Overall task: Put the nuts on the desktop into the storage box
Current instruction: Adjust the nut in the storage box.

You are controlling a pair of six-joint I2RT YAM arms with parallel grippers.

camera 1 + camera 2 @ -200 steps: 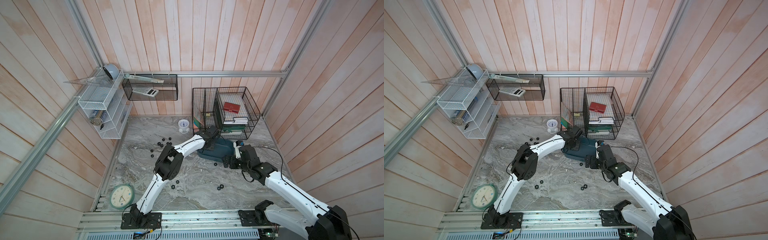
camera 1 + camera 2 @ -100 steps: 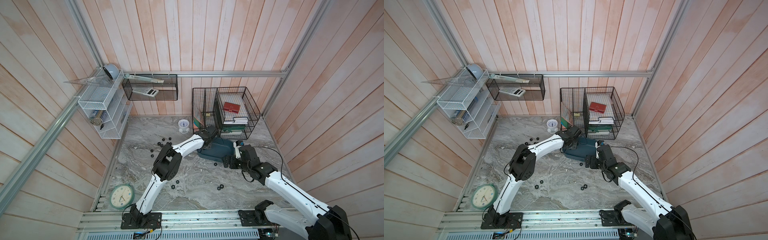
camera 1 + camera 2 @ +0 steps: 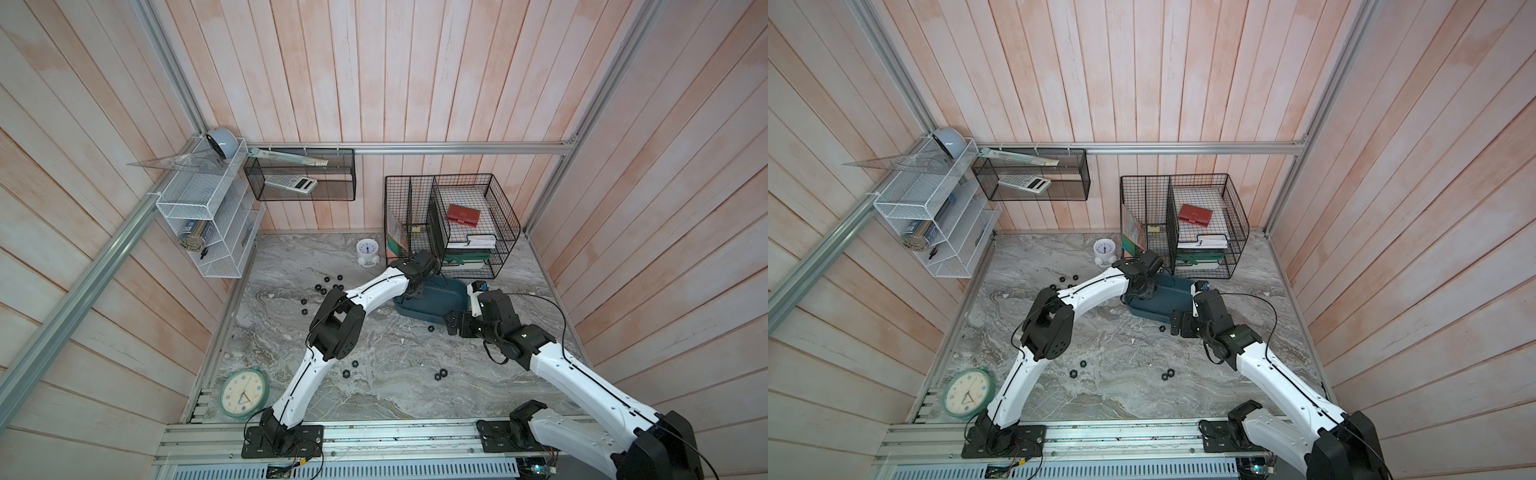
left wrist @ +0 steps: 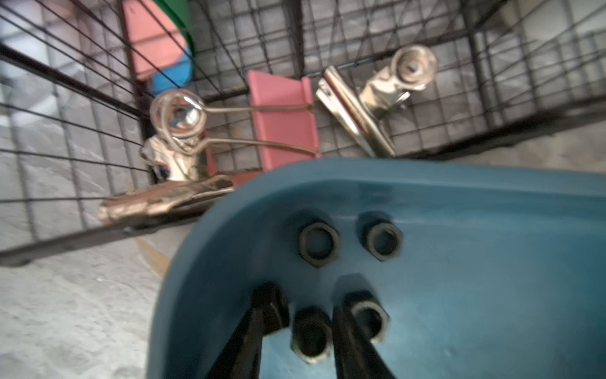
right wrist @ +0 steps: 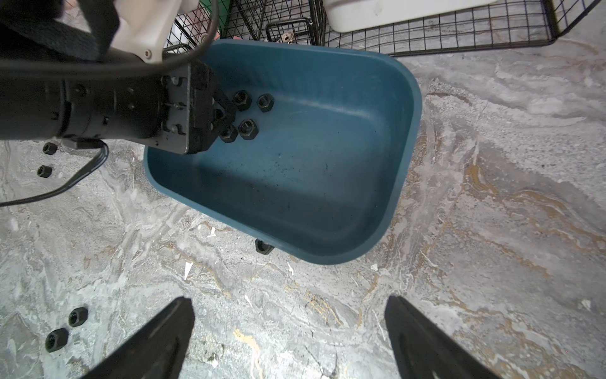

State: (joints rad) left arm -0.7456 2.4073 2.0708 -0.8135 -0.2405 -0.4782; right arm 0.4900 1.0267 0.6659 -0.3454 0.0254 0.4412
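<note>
Top view: our left end effector (image 3: 414, 292) sits inside the storage box (image 3: 436, 308) at centre frame. Left wrist view, blurred: its part-open fingers stand around a nut (image 4: 311, 334) at lower centre, so we judge it isn't held. Right wrist view: the right end effector (image 5: 288, 300) gapes wide and empty at the bottom edge.

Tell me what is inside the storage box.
Five nuts show at one end of the storage box; one nut sits between the fingers of the left gripper. Elsewhere the floor holds none. The gripper covers that corner, so more could hide.
</note>
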